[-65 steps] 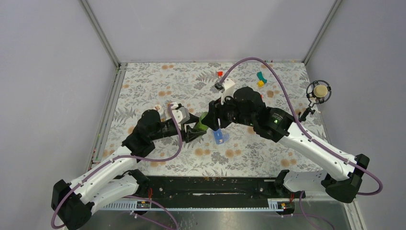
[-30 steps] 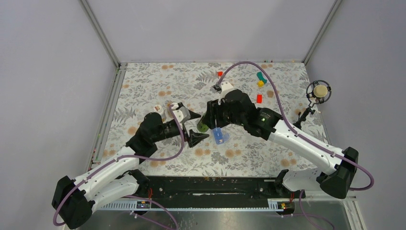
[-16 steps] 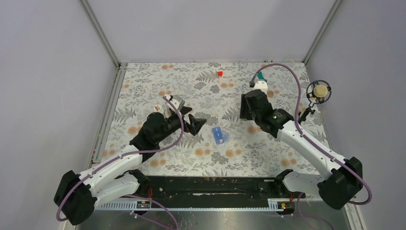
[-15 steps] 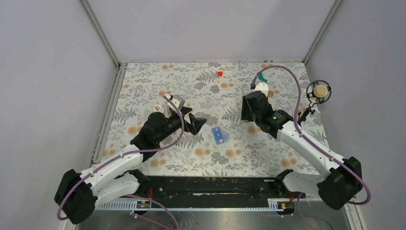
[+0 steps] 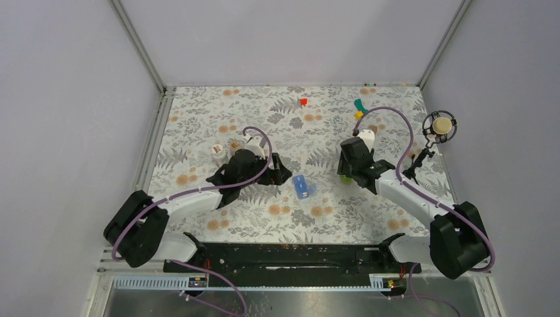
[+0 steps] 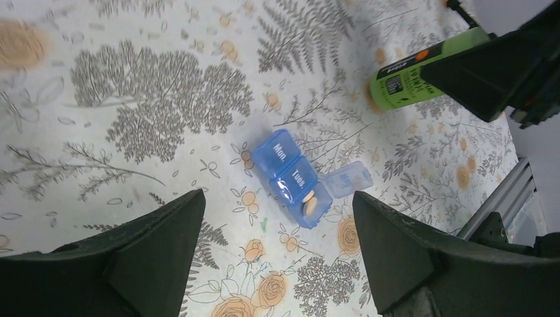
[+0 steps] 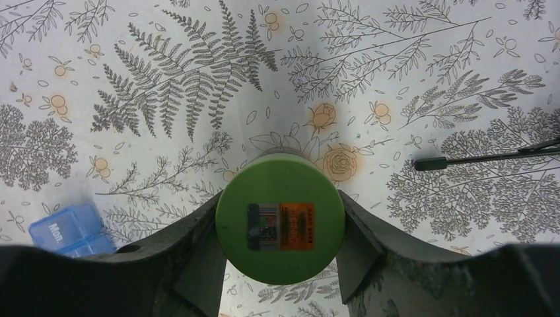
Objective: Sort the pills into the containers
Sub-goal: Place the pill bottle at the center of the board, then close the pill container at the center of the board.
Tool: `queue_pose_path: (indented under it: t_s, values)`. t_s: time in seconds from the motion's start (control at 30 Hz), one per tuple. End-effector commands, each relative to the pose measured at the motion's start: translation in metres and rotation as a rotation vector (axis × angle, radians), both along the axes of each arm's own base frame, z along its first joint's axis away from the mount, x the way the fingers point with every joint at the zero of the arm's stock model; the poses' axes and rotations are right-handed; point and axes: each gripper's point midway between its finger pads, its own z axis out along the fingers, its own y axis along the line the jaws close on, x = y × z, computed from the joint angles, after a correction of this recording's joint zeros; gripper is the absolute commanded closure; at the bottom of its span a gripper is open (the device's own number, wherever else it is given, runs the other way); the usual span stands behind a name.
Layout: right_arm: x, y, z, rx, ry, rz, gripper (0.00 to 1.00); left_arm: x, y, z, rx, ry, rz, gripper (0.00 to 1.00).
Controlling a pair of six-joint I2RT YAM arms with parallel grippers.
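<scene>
Floral table (image 5: 198,119), blue pill box (image 6: 294,181) between 2 claws, left claw (image 6: 277,198) wide beside it, right claw (image 7: 279,224) gripping green bottle (image 7: 280,191)

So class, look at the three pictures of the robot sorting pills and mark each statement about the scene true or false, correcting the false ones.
1. The right gripper is clamped around a green bottle. True.
2. The left gripper is gripping the pill box. False: its jaws stand open and empty, and the box lies free on the table.
3. Every compartment of the pill box is shut. False: the Mon. and Tues. lids are down, but the end compartment is open with pills in it.
4. Seen from above, the pill box lies between the two grippers. True.
</scene>
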Motion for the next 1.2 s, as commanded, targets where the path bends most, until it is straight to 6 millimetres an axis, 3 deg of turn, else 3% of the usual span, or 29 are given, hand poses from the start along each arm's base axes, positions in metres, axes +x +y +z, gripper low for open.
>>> queue_pose_path:
  t_s: [0.0, 0.13, 0.27, 0.43, 0.6, 0.77, 0.97, 1.17]
  values:
    - [0.016, 0.000, 0.000, 0.033, -0.059, -0.059, 0.48, 0.010, -0.026, 0.010, -0.154, 0.080, 0.046, 0.19]
    - [0.015, 0.000, -0.004, 0.034, -0.047, -0.060, 0.32, 0.008, -0.039, -0.011, -0.124, 0.135, 0.083, 0.20]
    - [0.014, 0.005, 0.009, 0.045, -0.052, -0.016, 0.14, 0.007, -0.051, -0.028, -0.122, 0.183, 0.111, 0.22]
    - [0.004, 0.016, 0.040, 0.054, -0.026, 0.118, 0.08, 0.010, -0.056, -0.042, -0.132, 0.215, 0.150, 0.25]
    - [-0.013, 0.008, 0.063, 0.069, -0.019, 0.099, 0.16, 0.014, -0.058, -0.045, -0.177, 0.232, 0.191, 0.32]
    - [-0.039, 0.011, 0.063, 0.149, 0.019, 0.113, 0.30, 0.012, -0.060, -0.056, -0.173, 0.252, 0.208, 0.43]
    - [-0.074, 0.040, 0.035, 0.368, 0.099, 0.170, 0.45, 0.006, -0.062, -0.066, -0.164, 0.260, 0.208, 0.51]
    - [-0.081, 0.057, 0.007, 0.475, 0.143, 0.172, 0.55, 0.002, -0.063, -0.072, -0.148, 0.236, 0.215, 0.58]
